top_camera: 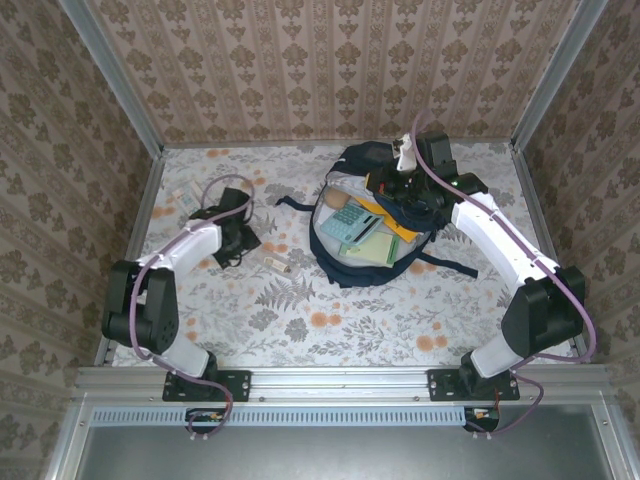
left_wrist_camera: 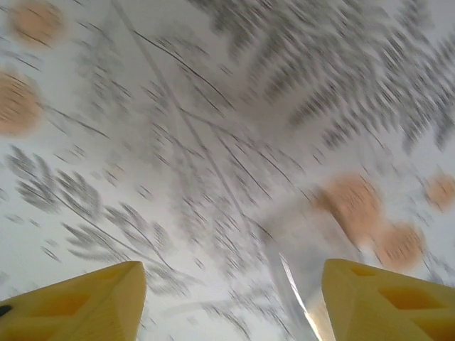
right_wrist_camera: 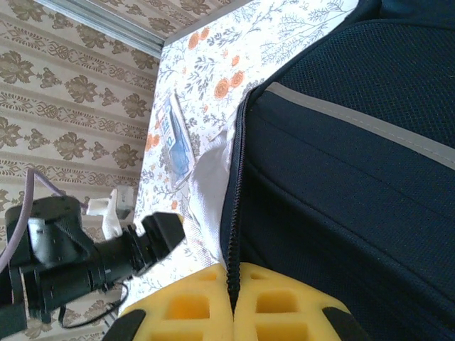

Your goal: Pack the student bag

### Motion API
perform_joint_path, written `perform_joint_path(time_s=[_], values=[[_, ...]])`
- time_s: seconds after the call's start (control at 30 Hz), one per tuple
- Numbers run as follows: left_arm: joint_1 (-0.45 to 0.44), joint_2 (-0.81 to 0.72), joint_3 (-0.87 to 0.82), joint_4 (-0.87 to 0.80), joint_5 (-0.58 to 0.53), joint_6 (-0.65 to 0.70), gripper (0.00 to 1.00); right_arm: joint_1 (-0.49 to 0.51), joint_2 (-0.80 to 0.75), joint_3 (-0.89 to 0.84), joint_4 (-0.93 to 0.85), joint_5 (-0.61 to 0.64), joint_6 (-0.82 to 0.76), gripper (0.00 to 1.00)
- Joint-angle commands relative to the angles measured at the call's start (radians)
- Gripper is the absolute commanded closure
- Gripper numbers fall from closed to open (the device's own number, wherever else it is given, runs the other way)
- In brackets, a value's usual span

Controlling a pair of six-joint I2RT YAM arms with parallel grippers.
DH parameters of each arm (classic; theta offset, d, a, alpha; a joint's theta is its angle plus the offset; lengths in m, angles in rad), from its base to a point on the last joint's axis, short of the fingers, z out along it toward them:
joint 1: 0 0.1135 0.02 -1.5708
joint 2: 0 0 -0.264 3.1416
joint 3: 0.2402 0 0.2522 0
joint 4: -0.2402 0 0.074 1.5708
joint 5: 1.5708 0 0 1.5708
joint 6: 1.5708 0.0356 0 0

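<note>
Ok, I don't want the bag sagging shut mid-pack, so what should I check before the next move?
1. Right gripper clamped on the zip edge of the large navy striped fabric backpack: ok.
2. Backpack mouth open, flat teal calculator and green notebook visible inside: ok.
3. Left gripper jaws apart over the floral tablecloth: ok.
4. Small white tube lying near the left gripper, likely reachable: ok.
5. Left wrist view sharp enough to aim: not ok, blurred.
6. Room left inside the backpack: cannot tell.
</note>
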Motion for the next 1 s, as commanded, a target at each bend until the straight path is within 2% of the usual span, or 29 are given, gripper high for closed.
perform_joint_path(time_s=[0.0, 0.2, 0.43, 0.6, 0.83, 0.9, 0.97], values=[[-0.119, 0.017, 0.045, -0.086, -0.024, -0.167, 0.26, -0.002, 0.002, 0.011, 0.072, -0.013, 0.013, 1.00], [-0.266, 0.094, 0.077, -0.083, -0.032, -0.351, 0.22, -0.002, -0.009, 0.005, 0.068, -0.012, 0.007, 1.00], [-0.322, 0.198, 0.125, -0.074, -0.012, -0.435, 0.21, -0.002, -0.025, -0.014, 0.075, -0.012, 0.012, 1.00], [-0.327, 0.282, 0.145, -0.062, 0.029, -0.469, 0.21, -0.002, -0.033, -0.019, 0.075, -0.010, 0.014, 1.00], [-0.306, 0.321, 0.161, -0.083, -0.023, -0.436, 0.22, -0.002, -0.042, -0.026, 0.071, -0.009, 0.011, 1.00], [-0.296, 0.330, 0.160, -0.091, -0.040, -0.424, 0.26, -0.002, -0.042, -0.028, 0.071, -0.010, 0.013, 1.00], [-0.290, 0.337, 0.157, -0.096, -0.052, -0.413, 0.34, -0.002, -0.044, -0.026, 0.071, -0.010, 0.013, 1.00]])
